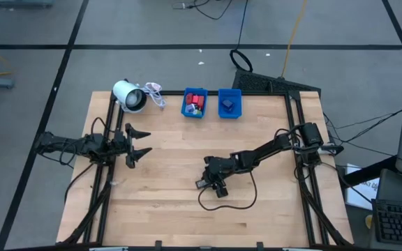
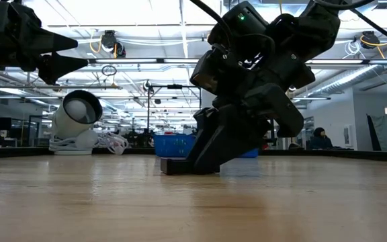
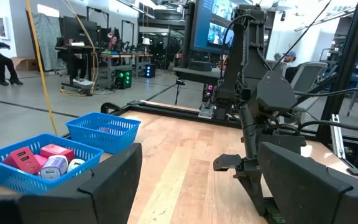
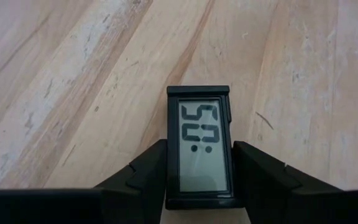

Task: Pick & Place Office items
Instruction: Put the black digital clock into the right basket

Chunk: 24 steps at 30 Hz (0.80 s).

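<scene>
Item: small black clock, flat on the counter mid-front, well apart from the bins. My right pincer clamps its sides, low, ready for lifting. Left pincer idle, spread wide.

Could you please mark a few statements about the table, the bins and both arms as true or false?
1. The right gripper has its jaws on either side of a small black digital clock lying on the wooden table. True.
2. The left gripper is shut on a red block. False: its jaws are open and empty, near the table's left edge.
3. Both blue bins are empty. False: the left-hand bin holds red and other small pieces; the other bin holds something blue.
4. A white roll lies at the table's far left corner. True.
</scene>
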Tool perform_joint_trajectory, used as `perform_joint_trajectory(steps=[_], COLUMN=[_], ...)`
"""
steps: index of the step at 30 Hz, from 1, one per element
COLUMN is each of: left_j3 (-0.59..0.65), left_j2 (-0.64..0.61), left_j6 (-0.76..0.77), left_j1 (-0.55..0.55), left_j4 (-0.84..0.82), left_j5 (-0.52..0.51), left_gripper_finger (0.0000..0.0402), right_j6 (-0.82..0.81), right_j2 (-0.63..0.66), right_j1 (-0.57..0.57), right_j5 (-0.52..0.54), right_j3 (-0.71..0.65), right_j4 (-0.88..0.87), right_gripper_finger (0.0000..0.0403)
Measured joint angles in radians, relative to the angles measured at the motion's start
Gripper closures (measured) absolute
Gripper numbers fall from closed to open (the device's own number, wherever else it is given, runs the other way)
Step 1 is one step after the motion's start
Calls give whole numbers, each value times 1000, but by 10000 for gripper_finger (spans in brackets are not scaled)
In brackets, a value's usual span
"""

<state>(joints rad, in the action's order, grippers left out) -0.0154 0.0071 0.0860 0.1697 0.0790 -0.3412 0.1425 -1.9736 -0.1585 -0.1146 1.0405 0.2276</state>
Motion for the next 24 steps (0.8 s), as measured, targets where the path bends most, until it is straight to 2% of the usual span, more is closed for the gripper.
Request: perform_joint_trajectory(steps=[24], left_j3=[0], left_j2=[0], left_j6=[0], left_j1=[0], left_j4=[0], left_j5=[0], left_gripper_finger=[78], right_j6=[-19], right_j2=[0], right_j1=[0], right_j5=[4], right_j3=[-1], right_j4=[3], right_gripper_finger=[248])
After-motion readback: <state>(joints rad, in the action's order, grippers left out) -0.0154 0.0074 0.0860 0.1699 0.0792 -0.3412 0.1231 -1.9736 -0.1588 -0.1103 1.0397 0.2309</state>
